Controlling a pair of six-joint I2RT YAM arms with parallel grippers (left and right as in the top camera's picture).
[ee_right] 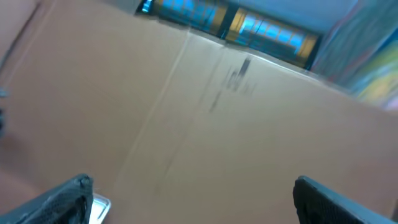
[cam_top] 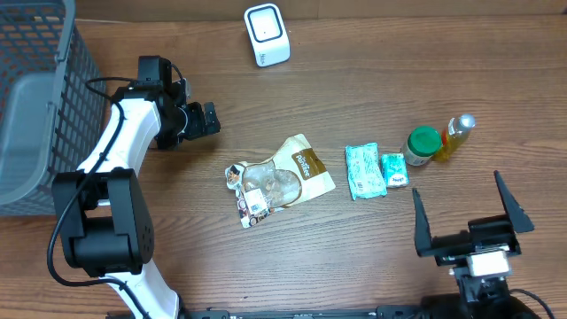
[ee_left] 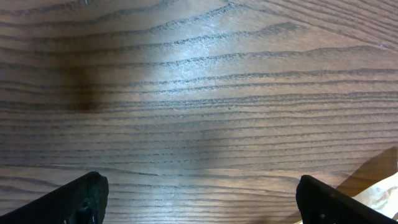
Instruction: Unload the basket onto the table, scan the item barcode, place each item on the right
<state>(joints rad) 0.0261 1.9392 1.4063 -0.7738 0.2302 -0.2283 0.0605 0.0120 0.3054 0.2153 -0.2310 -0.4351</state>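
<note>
A white barcode scanner point(cam_top: 267, 34) stands at the back of the table. Mid-table lies a clear and brown snack bag point(cam_top: 283, 177); its pale edge point(ee_left: 382, 186) shows at the lower right of the left wrist view. Right of it lie a teal packet point(cam_top: 364, 170) and a smaller teal packet point(cam_top: 394, 169). My left gripper point(cam_top: 211, 120) point(ee_left: 199, 199) hovers open over bare wood, up-left of the bag, holding nothing. My right gripper point(cam_top: 467, 211) point(ee_right: 193, 199) stands open and empty near the front right; its camera shows mostly a blurred tan surface.
A grey wire basket point(cam_top: 35, 106) fills the far left edge. A green-lidded jar point(cam_top: 423, 145) and a yellow bottle point(cam_top: 457, 136) stand close together at the right, just behind the small packet.
</note>
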